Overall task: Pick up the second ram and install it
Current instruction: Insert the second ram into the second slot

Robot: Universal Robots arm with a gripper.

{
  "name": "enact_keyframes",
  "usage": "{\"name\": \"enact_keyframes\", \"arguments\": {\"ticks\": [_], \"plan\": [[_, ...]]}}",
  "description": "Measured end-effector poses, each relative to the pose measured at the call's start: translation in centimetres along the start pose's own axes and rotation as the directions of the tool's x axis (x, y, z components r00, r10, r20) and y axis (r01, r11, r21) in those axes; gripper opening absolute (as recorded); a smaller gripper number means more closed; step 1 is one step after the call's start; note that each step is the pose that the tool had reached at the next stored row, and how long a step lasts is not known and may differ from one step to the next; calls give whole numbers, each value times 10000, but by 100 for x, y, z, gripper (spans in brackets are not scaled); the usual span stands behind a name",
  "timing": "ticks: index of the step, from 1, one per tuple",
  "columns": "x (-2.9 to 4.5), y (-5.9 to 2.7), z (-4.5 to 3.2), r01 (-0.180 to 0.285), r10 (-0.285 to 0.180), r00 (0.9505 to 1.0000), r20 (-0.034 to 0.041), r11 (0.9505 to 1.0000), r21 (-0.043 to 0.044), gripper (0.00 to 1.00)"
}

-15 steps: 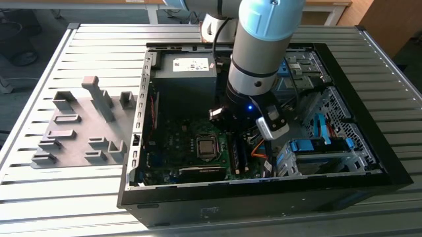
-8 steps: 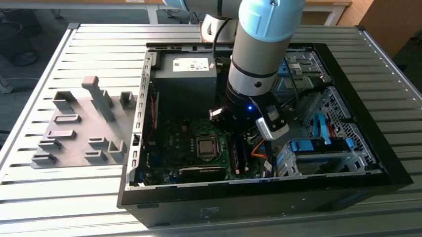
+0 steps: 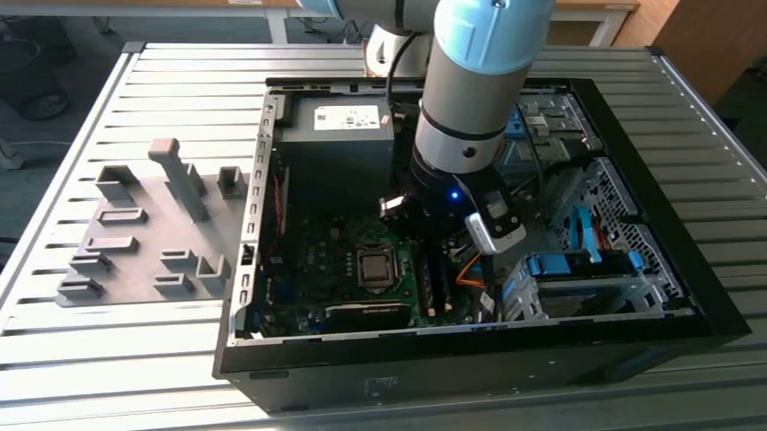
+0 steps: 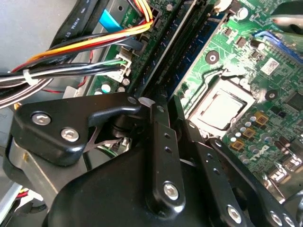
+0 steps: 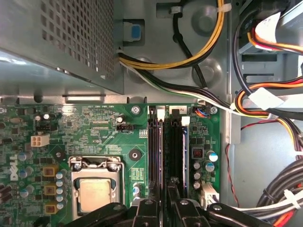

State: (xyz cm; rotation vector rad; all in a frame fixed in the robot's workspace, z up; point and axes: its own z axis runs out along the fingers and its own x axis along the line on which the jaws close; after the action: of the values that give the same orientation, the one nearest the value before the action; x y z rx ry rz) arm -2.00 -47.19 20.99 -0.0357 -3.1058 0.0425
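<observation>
PC case [image 3: 258,224] fills frame centre in exterior view; arm inside. Gripper [image 5: 163,201] at lower centre of first wrist view, fingers nearly closed on ram [image 5: 160,156] standing in slot. Ram light, stiff, fragile; hold by edges.

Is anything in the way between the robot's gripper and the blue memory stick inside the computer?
Nothing visible does. The gripper sits right over the memory slots, where the second ram shows as a blue strip running under it. The cable bundle lies off to one side of the slots, not across them.
</observation>
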Motion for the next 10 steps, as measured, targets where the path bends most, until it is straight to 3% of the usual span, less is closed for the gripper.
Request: {"name": "enact_keyframes", "arguments": {"ticks": [8,10], "plan": [[8,-7,-237,3,-3,10000,-75,10000,4,20],[9,-8,-272,3,-3,9999,-104,10000,4,11]]}}
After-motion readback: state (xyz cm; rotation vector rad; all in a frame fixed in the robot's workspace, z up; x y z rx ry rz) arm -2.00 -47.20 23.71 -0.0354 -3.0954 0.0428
